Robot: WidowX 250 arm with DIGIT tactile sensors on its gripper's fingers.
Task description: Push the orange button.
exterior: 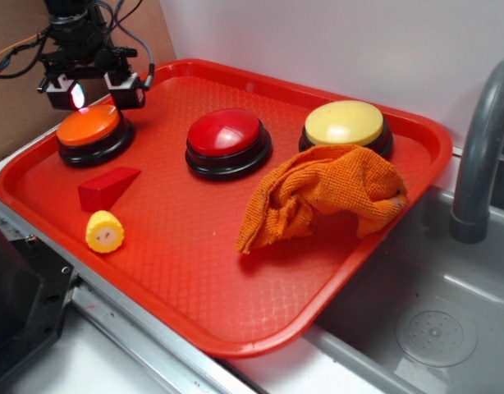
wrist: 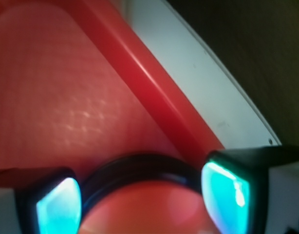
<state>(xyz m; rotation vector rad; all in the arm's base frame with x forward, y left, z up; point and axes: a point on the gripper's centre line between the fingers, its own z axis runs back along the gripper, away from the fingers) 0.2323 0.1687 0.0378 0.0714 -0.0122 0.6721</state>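
The orange cloth [exterior: 322, 203] hides the yellow button's [exterior: 345, 125] front base. In the wrist view the orange button [wrist: 144, 207] is blurred — cut off by the bottom edge.

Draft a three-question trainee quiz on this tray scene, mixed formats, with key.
1. True or false: the orange cloth covers the orange button.
2. Which button does the cloth overlap? A red B yellow C orange
3. Fill in: the gripper is above the ___ button.

Key: 1 false, the cloth lies at the tray's other end. 2 B, the yellow button. 3 orange; its fingers straddle the dome in the wrist view.
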